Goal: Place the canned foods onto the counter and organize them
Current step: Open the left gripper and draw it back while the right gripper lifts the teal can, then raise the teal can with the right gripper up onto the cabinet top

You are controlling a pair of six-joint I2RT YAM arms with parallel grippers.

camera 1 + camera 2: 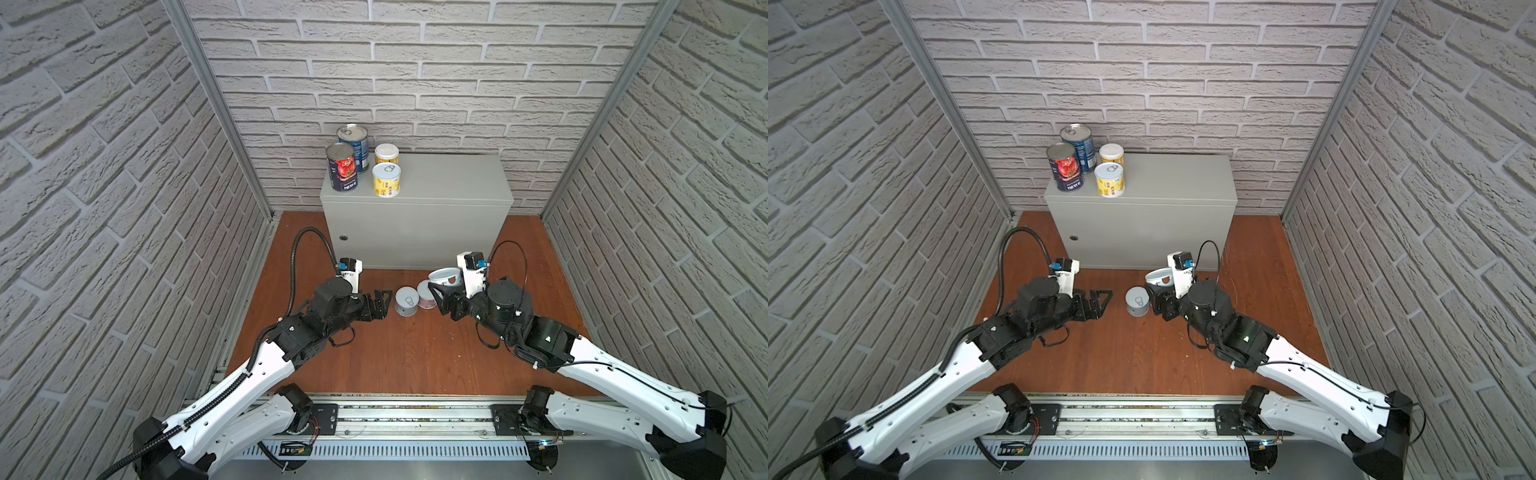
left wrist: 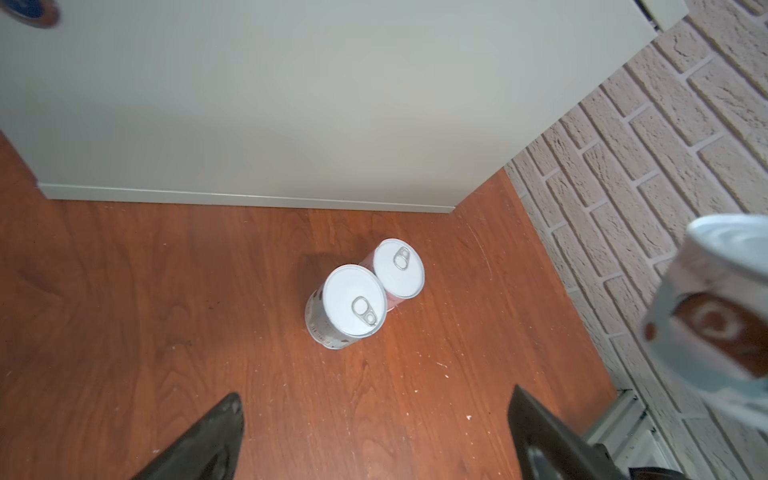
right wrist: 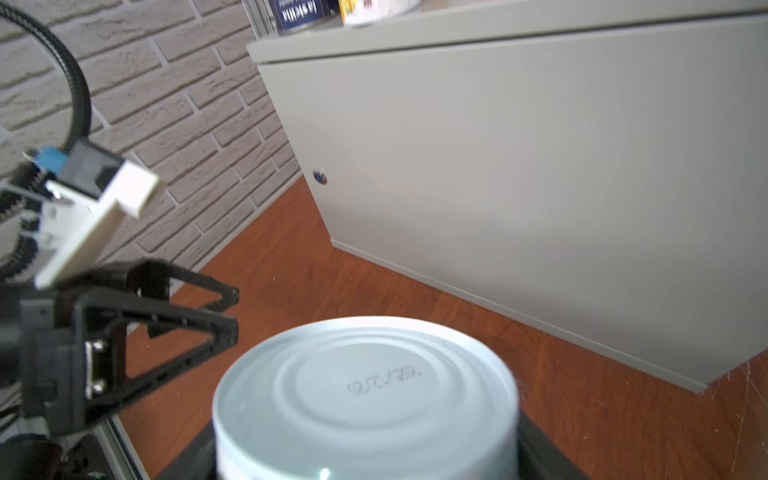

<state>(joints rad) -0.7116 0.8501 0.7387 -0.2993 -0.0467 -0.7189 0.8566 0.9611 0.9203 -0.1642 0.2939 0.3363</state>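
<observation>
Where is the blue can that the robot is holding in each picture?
In a top view: held can, just right of centre, before the counter.
In a top view: the can, same place, nearer centre.
Left wrist: the can, blurred, at the picture's edge.
Right wrist: the can, close up, foreground.
Shared landmark: the grey counter.

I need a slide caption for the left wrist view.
Open left gripper faces a pale can and a pink can on the floor before the counter.
</observation>
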